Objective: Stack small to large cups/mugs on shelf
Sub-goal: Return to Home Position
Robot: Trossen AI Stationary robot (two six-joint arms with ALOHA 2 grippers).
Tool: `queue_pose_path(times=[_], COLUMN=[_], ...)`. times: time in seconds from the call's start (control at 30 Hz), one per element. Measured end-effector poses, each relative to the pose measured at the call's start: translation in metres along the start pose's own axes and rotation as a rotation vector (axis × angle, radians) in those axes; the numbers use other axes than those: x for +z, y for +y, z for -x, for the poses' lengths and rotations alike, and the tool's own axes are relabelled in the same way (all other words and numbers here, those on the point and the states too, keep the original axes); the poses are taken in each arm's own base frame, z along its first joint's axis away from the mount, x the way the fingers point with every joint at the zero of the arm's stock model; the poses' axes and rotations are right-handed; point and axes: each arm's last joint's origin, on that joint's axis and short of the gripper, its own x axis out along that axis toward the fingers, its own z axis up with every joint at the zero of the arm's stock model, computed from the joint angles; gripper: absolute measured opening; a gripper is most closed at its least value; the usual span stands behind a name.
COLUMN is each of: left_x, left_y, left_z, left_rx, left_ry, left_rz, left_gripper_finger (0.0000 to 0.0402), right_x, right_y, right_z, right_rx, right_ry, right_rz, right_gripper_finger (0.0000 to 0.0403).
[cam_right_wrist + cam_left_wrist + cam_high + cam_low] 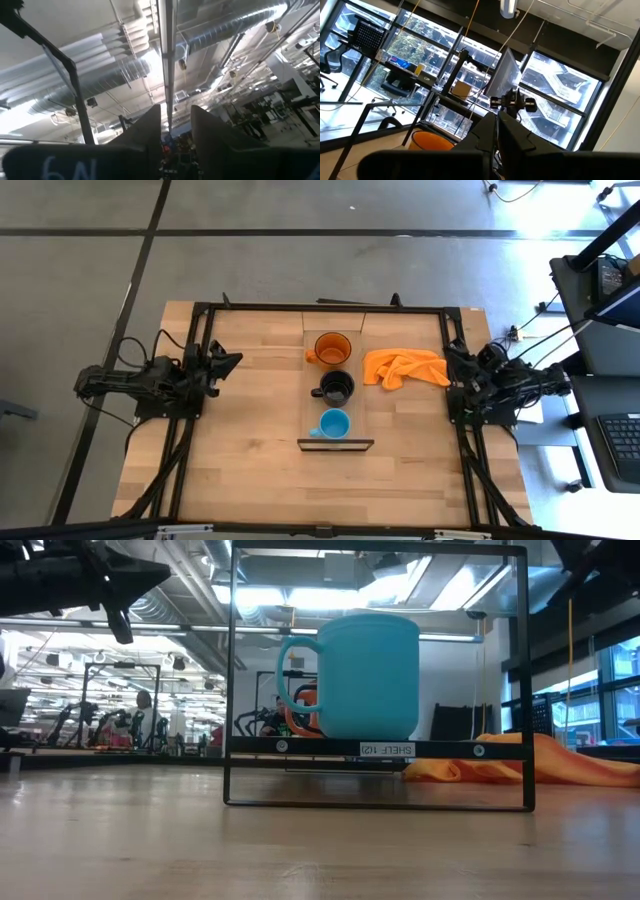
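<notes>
Three mugs stand upright in a row along the light-wood shelf: the orange mug at the far end, the black mug in the middle, the blue mug at the near end. In the low view the blue mug stands on the shelf's front rail and partly hides the orange one. My left gripper is shut and empty at the table's left side. My right gripper is empty at the right side, its fingers a little apart. The orange mug also shows in the left wrist view.
An orange cloth lies crumpled on the table just right of the shelf, between it and my right gripper; it also shows in the low view. A dark metal frame runs around the tabletop. Bare table lies left of the shelf and toward the near edge.
</notes>
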Motion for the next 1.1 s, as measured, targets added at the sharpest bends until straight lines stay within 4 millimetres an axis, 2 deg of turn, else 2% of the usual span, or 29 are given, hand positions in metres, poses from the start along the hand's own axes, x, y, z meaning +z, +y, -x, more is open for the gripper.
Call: queue_pose_path(times=[0.13, 0.5, 0.83, 1.0, 1.1], left_x=[0.000, -0.002, -0.019, -0.030, -0.031], left_y=[0.000, 0.001, 0.009, 0.014, 0.015], left_z=[0.000, 0.000, 0.002, 0.006, 0.006], left_rx=[0.000, 0.010, 0.080, 0.125, 0.122], left_ry=[0.000, 0.025, 0.194, 0.309, 0.322], left_rz=[0.003, -0.005, -0.071, -0.121, -0.171], left_gripper_finger=[0.0014, 0.0014, 0.0014, 0.0014, 0.0014], right_x=[-0.008, -0.011, -0.041, -0.060, -0.066], right_y=[-0.004, -0.004, -0.008, -0.019, -0.025], right_z=[0.005, 0.005, 0.011, 0.020, 0.025], right_rx=[0.000, 0.004, 0.131, -0.031, -0.116], right_ry=[-0.008, 0.028, 0.366, 0.577, 0.647], right_rz=[-0.008, 0.033, 0.213, 0.218, 0.309], right_gripper_finger=[0.0108, 0.0108, 0.0108, 0.0108, 0.0108])
